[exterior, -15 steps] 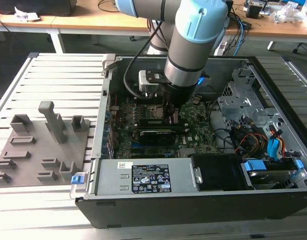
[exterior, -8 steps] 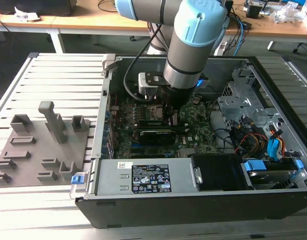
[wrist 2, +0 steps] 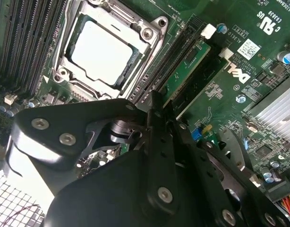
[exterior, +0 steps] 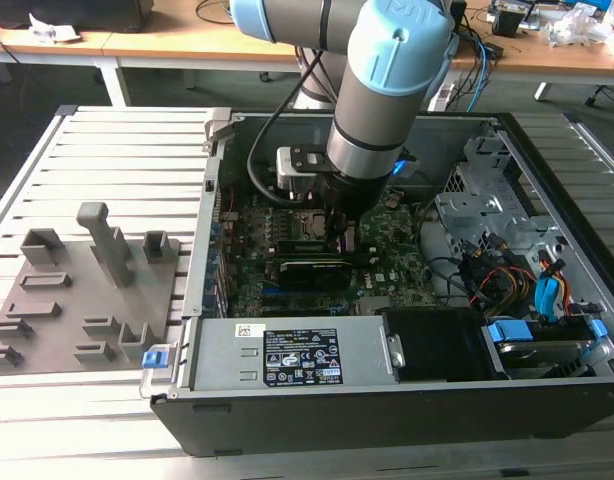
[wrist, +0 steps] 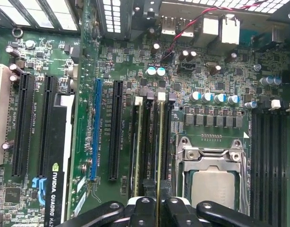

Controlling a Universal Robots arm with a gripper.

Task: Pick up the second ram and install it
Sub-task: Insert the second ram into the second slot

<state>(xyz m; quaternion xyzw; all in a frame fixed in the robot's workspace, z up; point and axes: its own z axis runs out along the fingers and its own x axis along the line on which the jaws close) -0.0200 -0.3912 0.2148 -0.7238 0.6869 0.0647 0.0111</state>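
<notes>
The second ram is a thin green stick seen on edge, standing along a memory slot beside the CPU socket. My gripper is shut on its near end, one black finger on each side. How deep it sits in the slot I cannot tell. Another stick stands in the neighbouring slot. In the second wrist view the green stick runs away from my fingertips, next to the silver-topped CPU. In the exterior view my gripper is low over the motherboard inside the open case.
A black graphics card lies just in front of my gripper, and the power supply lines the case's front wall. Cables and a drive cage fill the exterior view's right. A grey parts fixture sits outside the case at the left.
</notes>
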